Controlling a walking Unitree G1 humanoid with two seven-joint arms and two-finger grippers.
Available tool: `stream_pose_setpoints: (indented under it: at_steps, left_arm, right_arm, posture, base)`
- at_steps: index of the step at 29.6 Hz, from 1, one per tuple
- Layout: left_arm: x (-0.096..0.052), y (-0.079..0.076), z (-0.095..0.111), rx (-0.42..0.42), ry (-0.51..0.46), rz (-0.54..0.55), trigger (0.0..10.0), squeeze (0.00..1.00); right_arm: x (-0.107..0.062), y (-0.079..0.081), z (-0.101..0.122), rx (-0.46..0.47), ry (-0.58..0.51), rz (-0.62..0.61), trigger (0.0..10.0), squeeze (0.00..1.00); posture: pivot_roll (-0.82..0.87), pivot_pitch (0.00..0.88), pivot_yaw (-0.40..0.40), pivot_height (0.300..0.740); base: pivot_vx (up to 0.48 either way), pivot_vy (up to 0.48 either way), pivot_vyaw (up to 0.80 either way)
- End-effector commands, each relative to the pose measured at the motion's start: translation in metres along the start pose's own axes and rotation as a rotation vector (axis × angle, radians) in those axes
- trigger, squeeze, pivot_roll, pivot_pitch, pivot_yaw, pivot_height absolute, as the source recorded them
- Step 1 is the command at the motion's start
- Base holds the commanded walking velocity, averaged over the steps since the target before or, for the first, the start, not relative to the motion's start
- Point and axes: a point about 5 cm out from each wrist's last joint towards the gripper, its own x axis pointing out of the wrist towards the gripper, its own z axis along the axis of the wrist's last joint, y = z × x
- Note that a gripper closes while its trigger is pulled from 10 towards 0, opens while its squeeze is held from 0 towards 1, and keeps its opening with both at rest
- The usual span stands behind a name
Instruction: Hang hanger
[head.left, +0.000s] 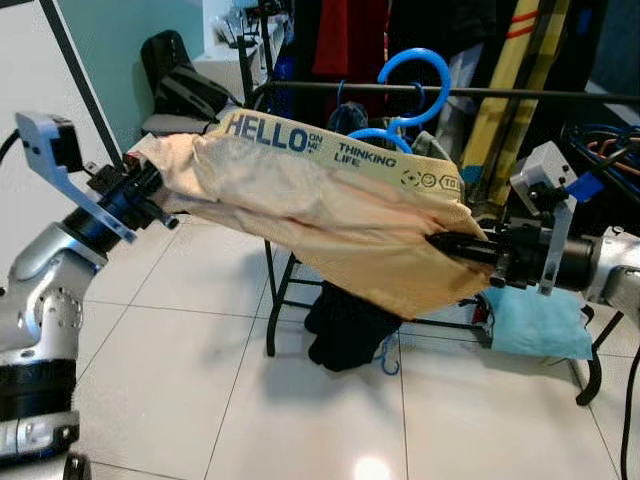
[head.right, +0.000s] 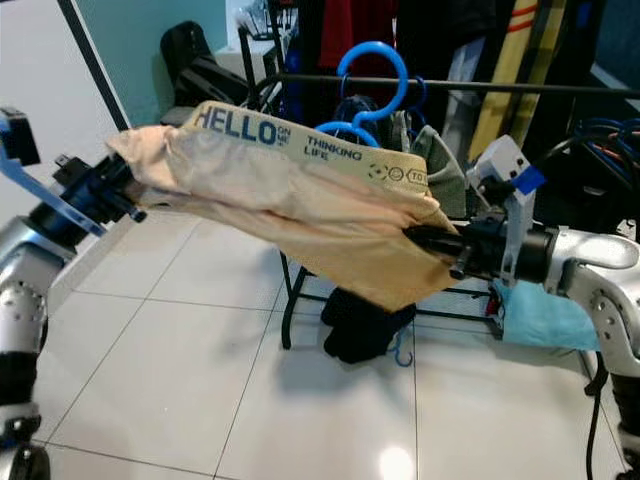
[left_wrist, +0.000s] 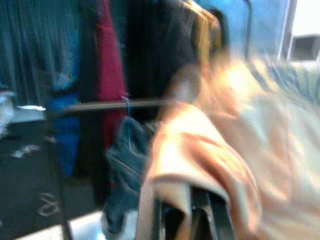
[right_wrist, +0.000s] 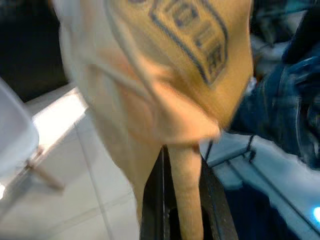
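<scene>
A beige garment (head.left: 320, 215) on a blue hanger (head.left: 412, 95) is held stretched in front of the black rail (head.left: 500, 94), the hanger's hook level with the rail but apparently not yet over it. The left gripper (head.left: 140, 185) is pinched on one end of the cloth and the right gripper (head.left: 445, 243) on the other. The cloth is judged light, limp and prone to slipping, so the stiff hanger shoulders would be the surer hold.

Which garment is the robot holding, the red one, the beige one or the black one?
The beige HELLO garment, stretched between left gripper and right gripper; the others hang behind the rail.
</scene>
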Motion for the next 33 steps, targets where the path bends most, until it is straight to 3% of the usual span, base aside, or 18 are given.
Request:
stream_pose_setpoints:
  at_steps: [1,2,3,6,7,8,14,15,16,17,20,23,24,26,29,33]
  left_arm:
    - [0.007,-0.023,-0.014,0.016,0.068,-0.125,2.7,0.00]
    - [0.007,-0.023,-0.014,0.016,0.068,-0.125,2.7,0.00]
    - [0.013,-0.036,-0.015,-0.033,0.035,-0.160,2.5,0.00]
    - [0.015,-0.040,-0.014,-0.056,0.020,-0.173,2.5,0.00]
    - [0.014,-0.048,-0.011,-0.067,0.010,-0.233,2.8,0.00]
    - [0.013,-0.054,-0.006,-0.080,-0.002,-0.287,2.5,0.00]
    - [0.011,-0.055,0.002,-0.073,-0.015,-0.318,2.5,0.00]
    - [0.010,-0.047,0.004,-0.044,-0.019,-0.273,2.5,0.00]
    - [0.010,-0.028,0.010,0.003,-0.033,-0.153,2.5,0.00]
    - [0.010,-0.028,0.010,0.003,-0.033,-0.153,2.5,0.00]
    - [0.003,0.024,0.025,0.118,-0.063,0.207,2.5,0.00]
    - [0.000,0.034,0.028,0.143,-0.067,0.280,2.5,0.00]
    - [-0.013,0.060,0.033,0.207,-0.043,0.508,2.4,0.00]
    - [-0.013,0.060,0.033,0.207,-0.043,0.508,2.4,0.00]
    - [-0.024,0.073,0.033,0.246,-0.017,0.640,2.1,0.00]
    - [-0.032,0.078,0.031,0.242,-0.010,0.700,1.8,0.00]
  right_arm:
    - [0.003,0.003,0.015,-0.027,-0.081,0.008,0.0,0.00]
    - [0.003,0.003,0.015,-0.027,-0.081,0.008,0.0,0.00]
    - [0.005,0.001,0.009,-0.014,-0.029,-0.002,0.0,0.00]
    - [0.005,0.001,0.007,-0.009,-0.005,-0.005,0.0,0.00]
    - [0.005,-0.002,0.002,0.010,0.030,-0.027,0.0,0.00]
    - [0.005,-0.004,-0.003,0.025,0.066,-0.052,0.0,0.00]
    - [0.006,-0.007,-0.010,0.058,0.115,-0.095,0.0,0.00]
    - [0.005,-0.007,-0.013,0.066,0.136,-0.098,0.0,0.00]
    - [0.002,-0.007,-0.017,0.068,0.167,-0.098,0.0,0.00]
    - [0.002,-0.007,-0.017,0.068,0.167,-0.098,0.0,0.00]
    - [-0.007,-0.007,-0.027,0.060,0.242,-0.100,0.0,0.00]
    - [-0.009,-0.007,-0.028,0.056,0.255,-0.100,0.0,0.00]
    - [-0.014,-0.006,-0.028,0.048,0.265,-0.090,0.0,0.00]
    - [-0.014,-0.006,-0.028,0.048,0.265,-0.090,0.0,0.00]
    - [-0.016,-0.006,-0.027,0.045,0.267,-0.092,0.0,0.00]
    - [-0.016,-0.011,-0.026,0.048,0.267,-0.136,0.0,0.00]
  posture:
    - [-0.12,0.000,0.042,0.740]
    - [-0.12,0.000,0.042,0.740]
    - [-0.12,0.000,0.042,0.740]
    - [-0.12,0.000,0.042,0.740]
    - [-0.12,0.000,0.040,0.740]
    - [-0.12,0.000,0.042,0.740]
    - [-0.12,0.000,0.043,0.740]
    - [-0.12,0.000,0.044,0.740]
    - [-0.12,0.000,0.044,0.740]
    - [-0.12,0.000,0.044,0.740]
    - [-0.12,0.000,0.045,0.740]
    - [-0.12,0.000,0.045,0.740]
    - [-0.12,0.000,0.045,0.740]
    - [-0.12,0.000,0.045,0.740]
    - [-0.13,0.000,0.046,0.740]
    - [-0.13,0.000,0.045,0.740]
  base:
    - [0.000,0.000,0.00]
    - [0.000,0.000,0.00]
    - [0.000,0.000,0.00]
    - [0.000,0.000,0.00]
    - [0.000,0.000,0.00]
    - [0.000,0.000,0.00]
    - [0.000,0.000,0.00]
    - [0.000,0.000,0.00]
    - [0.000,0.000,0.00]
    - [0.000,0.000,0.00]
    - [0.000,0.000,0.00]
    - [0.000,0.000,0.00]
    - [0.000,0.000,0.00]
    - [0.000,0.000,0.00]
    - [0.000,0.000,0.00]
    - [0.000,0.000,0.00]
